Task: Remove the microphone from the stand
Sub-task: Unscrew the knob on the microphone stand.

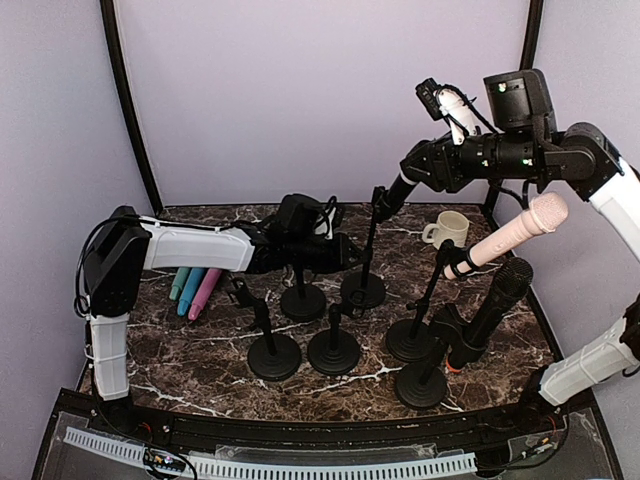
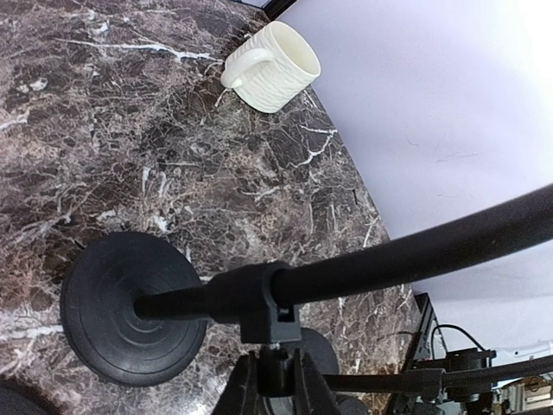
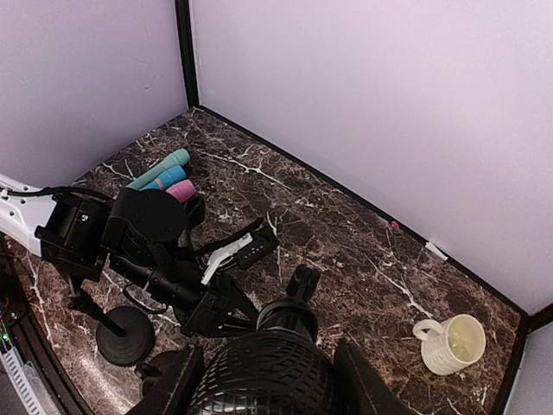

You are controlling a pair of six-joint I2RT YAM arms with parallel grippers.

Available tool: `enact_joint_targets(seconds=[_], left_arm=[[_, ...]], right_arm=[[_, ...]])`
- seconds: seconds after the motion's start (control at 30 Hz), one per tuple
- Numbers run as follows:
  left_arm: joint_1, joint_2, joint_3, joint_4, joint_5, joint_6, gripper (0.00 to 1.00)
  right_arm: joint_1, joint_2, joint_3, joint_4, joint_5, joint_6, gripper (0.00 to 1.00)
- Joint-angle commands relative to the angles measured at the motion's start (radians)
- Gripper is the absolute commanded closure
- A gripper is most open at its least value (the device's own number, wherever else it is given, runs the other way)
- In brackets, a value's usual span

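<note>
- The left fingers are shut tight on the black stand. They hold it at the chunky joint low on its pole.
- The right fingers sit one on each side of the round mesh head of the black microphone. They are very close to it, but the pictures do not show if they squeeze it.
- The microphone is up on the stand, not off it. It sits in the clip at the top of the pole. It leans up toward the right arm, high over the bench.
- The round foot of the stand rests flat on the bench, near the middle.
- A cream mug stands behind the stand, near the back right corner.
- A pink microphone leans on another stand to the right. A second black microphone stands just in front of it.
- More stands with nothing on them stand in a group near the front.
- Three coloured markers, green, blue and pink, lie side by side on the left of the bench.
</note>
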Motion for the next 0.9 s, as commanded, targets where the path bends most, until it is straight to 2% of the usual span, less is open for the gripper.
enact_joint_targets(seconds=[0.0, 0.2, 0.37, 0.6, 0.7, 0.87], left_arm=[[0.001, 0.009, -0.025, 0.029, 0.106, -0.127, 1.00], [0.004, 0.021, -0.035, 0.075, 0.191, -0.243, 1.00], [0.006, 0.025, -0.066, 0.134, 0.208, -0.322, 1.00], [0.009, 0.023, -0.057, 0.132, 0.205, -0.332, 1.00], [0.009, 0.018, -0.041, 0.122, 0.196, -0.310, 0.87], [0.009, -0.001, 0.017, 0.039, 0.155, -0.185, 0.68]], right_arm=[[0.005, -0.026, -0.011, 0.057, -0.035, -0.063, 0.78], [0.005, -0.029, -0.032, 0.075, -0.051, -0.080, 0.79], [0.005, -0.037, -0.046, 0.092, -0.062, -0.087, 0.79], [0.005, -0.046, -0.052, 0.093, -0.067, -0.095, 0.79], [0.005, -0.057, -0.052, 0.096, -0.063, -0.085, 0.70], [0.005, -0.076, -0.045, 0.095, -0.041, -0.063, 0.43]])
